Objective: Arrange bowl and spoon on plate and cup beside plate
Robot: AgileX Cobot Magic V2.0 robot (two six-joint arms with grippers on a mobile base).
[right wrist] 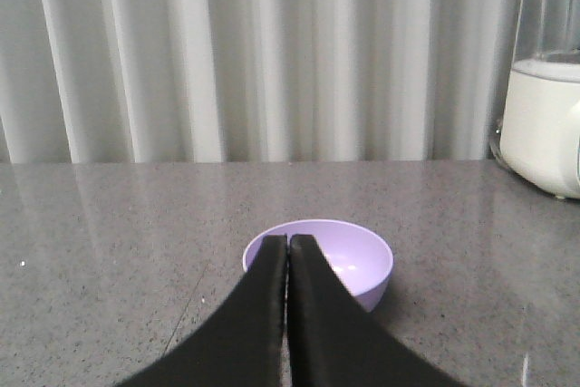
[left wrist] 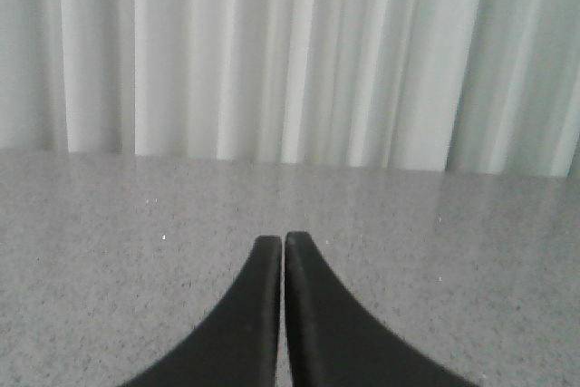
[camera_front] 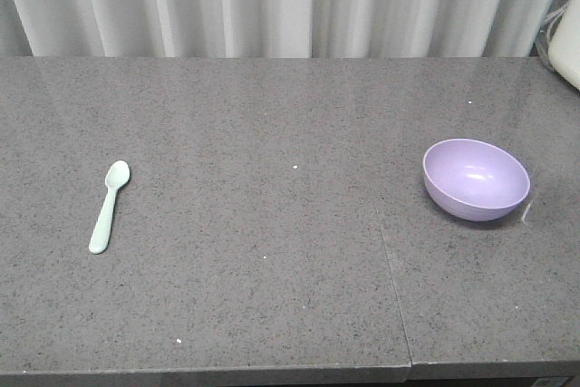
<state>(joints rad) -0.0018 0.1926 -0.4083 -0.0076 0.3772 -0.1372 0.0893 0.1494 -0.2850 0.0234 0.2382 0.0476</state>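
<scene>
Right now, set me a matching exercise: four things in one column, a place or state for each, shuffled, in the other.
Column A
1. spoon
2. bowl
3. left gripper
4. right gripper

Column B
a. shut, bowl just ahead
b. counter's left side, lying flat
c. shut, only bare counter ahead
d. counter's right side, empty

Pairs: 1-b, 2-d, 3-c, 4-a

1 worktop (camera_front: 272,296), grey, in 2 slabs w/ 1 seam. On it I count 1 bowl (camera_front: 476,178), lavender; 1 spoon (camera_front: 109,206), mint green; 1 white appliance (camera_front: 569,38) at far right edge. Behind: 1 pleated curtain (camera_front: 272,6). My own: 1 left hand (left wrist: 283,242), 1 right hand (right wrist: 288,242), so 2 total.
</scene>
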